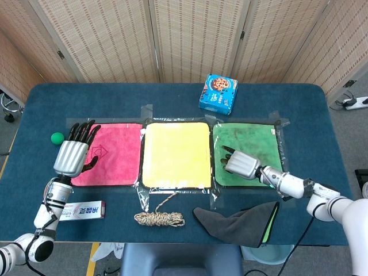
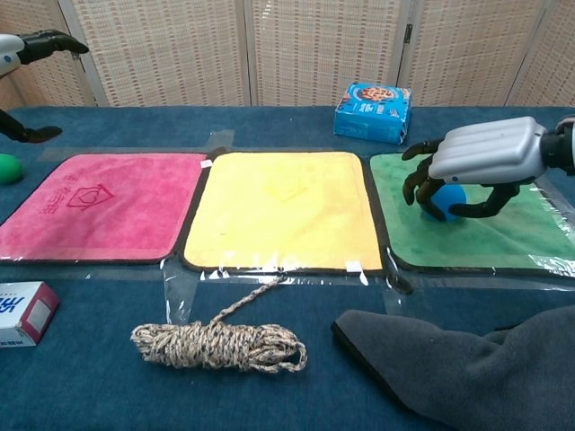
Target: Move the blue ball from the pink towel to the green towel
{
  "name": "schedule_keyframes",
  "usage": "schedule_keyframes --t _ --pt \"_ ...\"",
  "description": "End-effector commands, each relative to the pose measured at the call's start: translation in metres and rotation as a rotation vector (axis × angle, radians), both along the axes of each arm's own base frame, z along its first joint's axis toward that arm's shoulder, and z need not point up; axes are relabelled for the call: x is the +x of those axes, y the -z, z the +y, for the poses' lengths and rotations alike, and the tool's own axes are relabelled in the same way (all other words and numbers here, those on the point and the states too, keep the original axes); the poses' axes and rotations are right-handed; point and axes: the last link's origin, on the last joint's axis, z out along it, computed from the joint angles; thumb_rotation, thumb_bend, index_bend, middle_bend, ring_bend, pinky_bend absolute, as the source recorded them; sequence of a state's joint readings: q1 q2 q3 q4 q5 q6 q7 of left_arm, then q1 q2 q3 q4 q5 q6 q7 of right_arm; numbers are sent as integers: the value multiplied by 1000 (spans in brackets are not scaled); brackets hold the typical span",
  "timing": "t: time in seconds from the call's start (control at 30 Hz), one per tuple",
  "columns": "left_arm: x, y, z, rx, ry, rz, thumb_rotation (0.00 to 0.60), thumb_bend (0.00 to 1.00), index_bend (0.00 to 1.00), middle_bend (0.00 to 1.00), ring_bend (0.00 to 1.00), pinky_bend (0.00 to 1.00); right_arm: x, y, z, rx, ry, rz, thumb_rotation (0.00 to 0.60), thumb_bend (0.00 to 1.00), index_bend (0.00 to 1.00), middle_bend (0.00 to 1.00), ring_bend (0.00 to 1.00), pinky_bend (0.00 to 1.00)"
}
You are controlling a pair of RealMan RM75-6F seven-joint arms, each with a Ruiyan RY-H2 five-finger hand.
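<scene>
Right hand [image 2: 481, 166] sits low over the green towel [image 2: 503, 238], palm down, dark fingers [image 2: 420, 184] curled down and spread around the blue ball [image 2: 449, 199]. Ball rests on the green towel under the palm, just behind the fingertips; only a slice of blue shows between fingers and thumb in the chest view. Cannot tell whether the fingers actually grip the ball or only cage it. From the head view the right hand [image 1: 241, 164] covers the ball completely, over the left-centre part of the green towel [image 1: 259, 135].

Left hand [image 1: 75, 152] is raised at the left edge of the pink towel [image 1: 118, 155], fingers apart and pointing away from the robot, holding nothing. Chest view catches only its fingertips [image 2: 54, 40] at the top left corner.

Pink towel [image 2: 99, 206] bare of objects. Yellow towel [image 2: 283, 206] lies between pink and green. Green ball [image 1: 57, 138] on the table just left of the left hand's fingers. Cookie box [image 1: 218, 94] behind the towels. Rope coil [image 2: 220, 344] in front of the yellow towel, toothpaste box [image 1: 83, 210] front left, dark grey cloth [image 2: 467, 368] front right.
</scene>
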State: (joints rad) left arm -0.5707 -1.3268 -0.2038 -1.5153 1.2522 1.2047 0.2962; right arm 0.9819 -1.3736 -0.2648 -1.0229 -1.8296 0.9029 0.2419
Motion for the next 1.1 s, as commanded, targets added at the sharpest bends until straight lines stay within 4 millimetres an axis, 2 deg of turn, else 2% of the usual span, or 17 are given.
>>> schedule_keyframes --t 0.03,0.23,0.5,0.67,0.77,0.87,1.0,1.1 --pt "2 1 -1 7 10 5 600 373 0 0 0 0 -4 6 -3 -6 7 21 600 593 486 270 271 36" --pt "2 -2 -5 11 10 -10 600 373 0 0 0 0 -10 11 -9 -22 19 36 600 592 486 271 272 36" --pt "-4 -3 -6 11 0 -4 600 373 0 0 0 0 -26 -6 -12 -63 49 53 600 593 486 274 275 36" --pt "-2 -3 -5 14 5 -7 600 372 0 0 0 0 -28 -16 -10 -85 57 19 600 593 486 274 273 36" --pt "-1 -4 -3 15 6 -10 600 373 0 0 0 0 -23 -29 -7 -112 74 -69 600 593 469 252 271 36" --pt "-3 -6 -3 18 1 -9 600 373 0 0 0 0 -20 -52 0 -165 99 -173 600 592 421 225 258 36" --pt "-10 -10 -4 17 -30 -5 600 373 0 0 0 0 -30 -89 20 -262 167 -276 600 592 346 194 228 36" --pt "-17 -13 -6 22 -55 -1 600 373 0 0 0 0 -44 -113 42 -355 237 -318 600 592 244 146 198 36"
